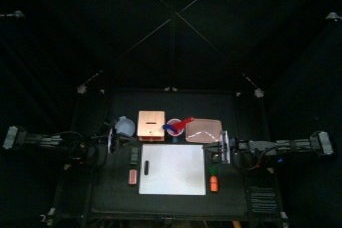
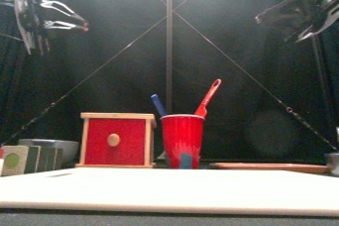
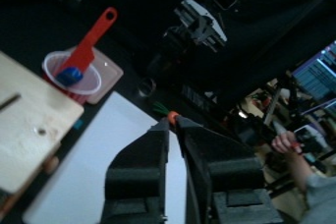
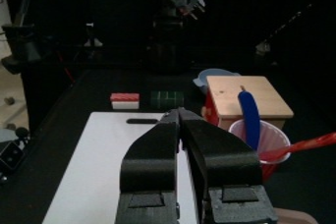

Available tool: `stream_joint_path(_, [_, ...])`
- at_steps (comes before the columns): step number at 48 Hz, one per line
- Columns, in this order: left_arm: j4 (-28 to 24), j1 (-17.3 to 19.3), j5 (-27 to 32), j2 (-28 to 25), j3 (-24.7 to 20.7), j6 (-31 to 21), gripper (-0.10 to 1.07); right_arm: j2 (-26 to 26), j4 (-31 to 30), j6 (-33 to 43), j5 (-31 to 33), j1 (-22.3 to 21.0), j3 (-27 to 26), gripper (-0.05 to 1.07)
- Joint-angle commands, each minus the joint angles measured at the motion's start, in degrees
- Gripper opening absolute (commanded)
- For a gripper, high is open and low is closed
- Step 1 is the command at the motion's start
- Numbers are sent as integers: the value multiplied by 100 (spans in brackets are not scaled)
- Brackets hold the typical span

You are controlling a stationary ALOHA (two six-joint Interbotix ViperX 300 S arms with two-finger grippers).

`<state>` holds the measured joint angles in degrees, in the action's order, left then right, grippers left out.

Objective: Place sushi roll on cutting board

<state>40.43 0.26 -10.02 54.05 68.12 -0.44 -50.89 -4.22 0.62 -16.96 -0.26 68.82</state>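
Sushi roll: probably dark green block (image 4: 164, 96), on table just off cutting board (image 1: 174, 169), beside red-white piece (image 4: 125, 98). Identity uncertain.
Step in hand: none begun, roll not yet grasped.
My left gripper (image 3: 168, 140): jaws well apart, empty, high above table, well clear of roll.
My right gripper (image 4: 179, 120): tips together, empty, high.
Next move, my judgement: lower left gripper over roll, close, carry onto board.
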Motion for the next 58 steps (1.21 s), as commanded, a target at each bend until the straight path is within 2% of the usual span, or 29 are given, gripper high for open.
stream_joint_path(1, [457,53,176,-88,-114,18,69,53,0,9,-44,9,-35,1])
stream_joint_path(4, [686,97,343,-149,-132,18,77,70,0,18,-44,9,-9,1])
stream_joint_path(9, [747,246,606,-272,-158,18,87,70,0,18,-44,9,18,1])
stream_joint_path(16, [765,606,1134,-545,-202,9,95,70,0,18,-44,9,35,1])
stream_joint_path(26, [703,1169,1890,-853,-237,9,95,70,18,26,-44,18,62,1])
stream_joint_path(42, [167,2575,3155,-844,-202,-26,94,70,62,26,-44,26,26,1])
stream_joint_path(50, [88,2672,3612,-879,-229,-404,94,79,62,26,-44,-18,-18,1])
stream_joint_path(58, [-483,2681,3841,-879,-220,-1090,94,114,62,26,-44,-26,-62,1])
